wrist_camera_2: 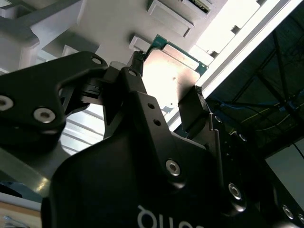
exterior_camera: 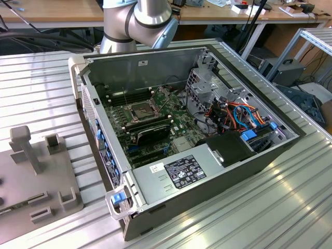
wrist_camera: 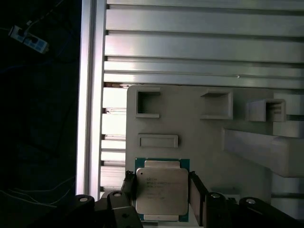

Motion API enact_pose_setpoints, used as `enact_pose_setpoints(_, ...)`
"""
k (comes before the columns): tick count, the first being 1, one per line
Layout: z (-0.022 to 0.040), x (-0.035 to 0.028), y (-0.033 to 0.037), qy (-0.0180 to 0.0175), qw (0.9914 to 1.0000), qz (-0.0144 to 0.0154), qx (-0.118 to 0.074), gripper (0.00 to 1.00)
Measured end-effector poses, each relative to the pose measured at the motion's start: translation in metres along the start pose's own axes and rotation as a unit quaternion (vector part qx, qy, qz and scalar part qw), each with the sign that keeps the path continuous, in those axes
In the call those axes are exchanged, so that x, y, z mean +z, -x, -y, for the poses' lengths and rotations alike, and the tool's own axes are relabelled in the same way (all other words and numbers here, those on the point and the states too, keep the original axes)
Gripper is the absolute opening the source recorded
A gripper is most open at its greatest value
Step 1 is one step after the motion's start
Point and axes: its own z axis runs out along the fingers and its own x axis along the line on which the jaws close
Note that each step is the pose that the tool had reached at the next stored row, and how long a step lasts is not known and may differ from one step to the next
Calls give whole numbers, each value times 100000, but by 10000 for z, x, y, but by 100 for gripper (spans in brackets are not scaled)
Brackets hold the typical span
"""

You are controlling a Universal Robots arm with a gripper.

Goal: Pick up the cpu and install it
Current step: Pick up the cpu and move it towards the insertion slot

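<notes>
the cpu (wrist_camera: pixel 161 189) is seen in both wrist views between the black fingers (wrist_camera: pixel 196 190) of the gripper (wrist_camera: pixel 162 195). the claw is closed to the chip's width, with a finger pressed against each of two opposite edges, and the dull metal top (wrist_camera_2: pixel 171 78) is left uncovered. the chip is held over the grey fixture plate (wrist_camera: pixel 199 137), close to the plate's edge that runs beside the rim of the ribbed tabletop (wrist_camera: pixel 190 47), just beside a low rectangular block (wrist_camera: pixel 158 140). whether it rests on the plate or is lifted cannot be told. in the exterior view the open computer case (exterior_camera: pixel 145 65) is set mid-tabletop, its socket (exterior_camera: pixel 142 110) exposed.
</notes>
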Motion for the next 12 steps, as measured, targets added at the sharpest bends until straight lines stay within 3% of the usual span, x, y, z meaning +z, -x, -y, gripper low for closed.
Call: enact_pose_setpoints(12, -1, -36, 0, -7, 100000, -7, 4, 55)
